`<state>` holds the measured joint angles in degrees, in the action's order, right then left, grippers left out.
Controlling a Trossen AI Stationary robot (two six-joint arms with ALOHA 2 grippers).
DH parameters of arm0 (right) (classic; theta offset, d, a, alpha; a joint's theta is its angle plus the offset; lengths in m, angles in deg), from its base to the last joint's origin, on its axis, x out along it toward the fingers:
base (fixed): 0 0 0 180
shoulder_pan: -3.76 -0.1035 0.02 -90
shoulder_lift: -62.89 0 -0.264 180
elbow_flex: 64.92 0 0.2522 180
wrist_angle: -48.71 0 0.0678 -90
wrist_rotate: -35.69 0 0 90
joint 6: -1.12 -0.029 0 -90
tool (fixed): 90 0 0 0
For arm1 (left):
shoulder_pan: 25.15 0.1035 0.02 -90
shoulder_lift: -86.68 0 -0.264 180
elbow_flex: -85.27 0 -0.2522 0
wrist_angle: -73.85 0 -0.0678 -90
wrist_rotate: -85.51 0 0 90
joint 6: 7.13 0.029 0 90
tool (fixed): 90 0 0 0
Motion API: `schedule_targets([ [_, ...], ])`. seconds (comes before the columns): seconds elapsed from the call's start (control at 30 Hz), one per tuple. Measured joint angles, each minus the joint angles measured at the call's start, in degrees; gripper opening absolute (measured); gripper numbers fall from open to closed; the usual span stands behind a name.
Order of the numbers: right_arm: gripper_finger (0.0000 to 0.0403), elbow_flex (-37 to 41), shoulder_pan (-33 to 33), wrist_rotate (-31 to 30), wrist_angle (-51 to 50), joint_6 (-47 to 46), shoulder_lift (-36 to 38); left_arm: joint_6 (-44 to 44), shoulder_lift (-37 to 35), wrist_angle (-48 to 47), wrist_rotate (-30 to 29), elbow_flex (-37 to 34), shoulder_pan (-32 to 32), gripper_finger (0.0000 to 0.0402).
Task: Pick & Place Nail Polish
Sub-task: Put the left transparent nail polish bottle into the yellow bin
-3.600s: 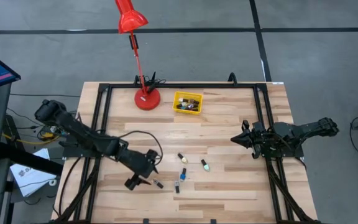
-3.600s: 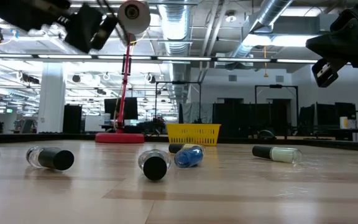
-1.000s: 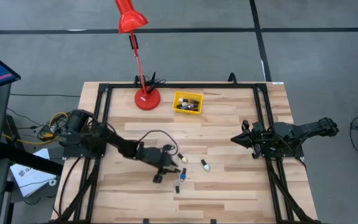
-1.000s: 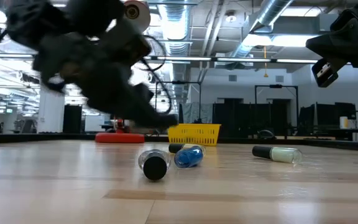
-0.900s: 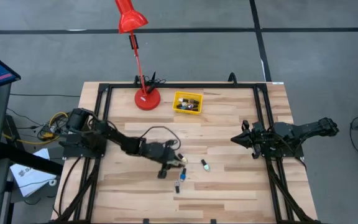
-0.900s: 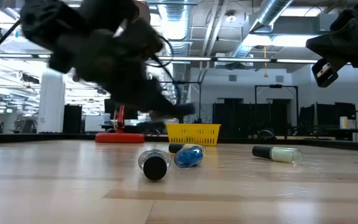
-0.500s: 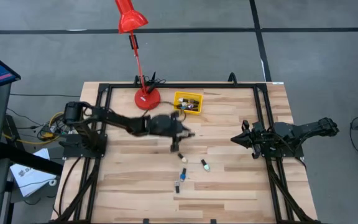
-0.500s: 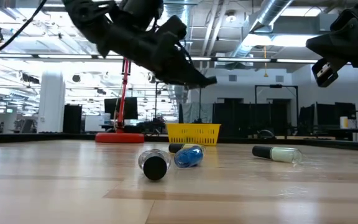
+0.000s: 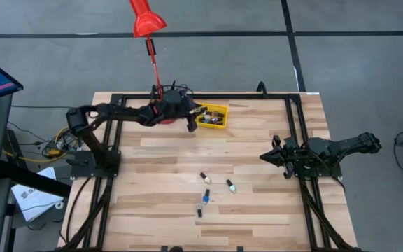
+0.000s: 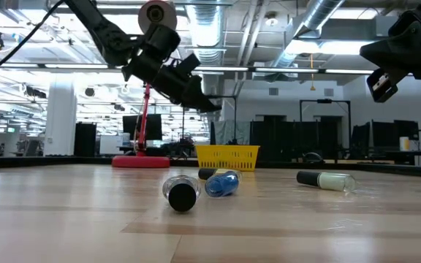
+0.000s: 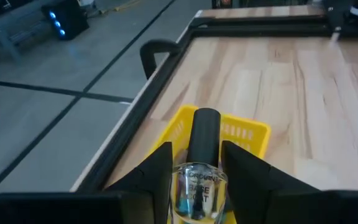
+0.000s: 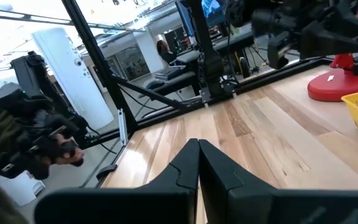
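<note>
High view, upper centre: your left gripper (image 9: pixel 192 120) grips clear nail polish bottle (image 11: pixel 196 186) beside yellow bin (image 9: pixel 211 116). Four bottles (image 9: pixel 216 186) lie mid-table. Right gripper (image 9: pixel 266 157) closed, right side.

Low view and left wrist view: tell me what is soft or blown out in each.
Low view: the ceiling lights glare white, and the nearest nail polish bottle lies slightly soft on the table. Left wrist view: the clear bottle in the left gripper is sharp, while the yellow bin behind reads softer.
</note>
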<state>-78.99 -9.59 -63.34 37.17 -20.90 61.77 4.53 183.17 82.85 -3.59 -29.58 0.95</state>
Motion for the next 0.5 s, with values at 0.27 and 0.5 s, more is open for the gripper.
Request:
schedule_targets([
  [0.27, 0.0001, 0.00, -0.01, 0.00, 0.00, 0.00, 0.00, 0.41, 0.35, 0.27, 2.58, 0.02, 2.76, 0.0114],
  [0.5, 0.0001, 0.00, -0.02, 0.01, 0.00, -0.01, 0.00, -0.28, 4.70, 1.81, 3.29, 0.05, 1.22, 0.0113],
])
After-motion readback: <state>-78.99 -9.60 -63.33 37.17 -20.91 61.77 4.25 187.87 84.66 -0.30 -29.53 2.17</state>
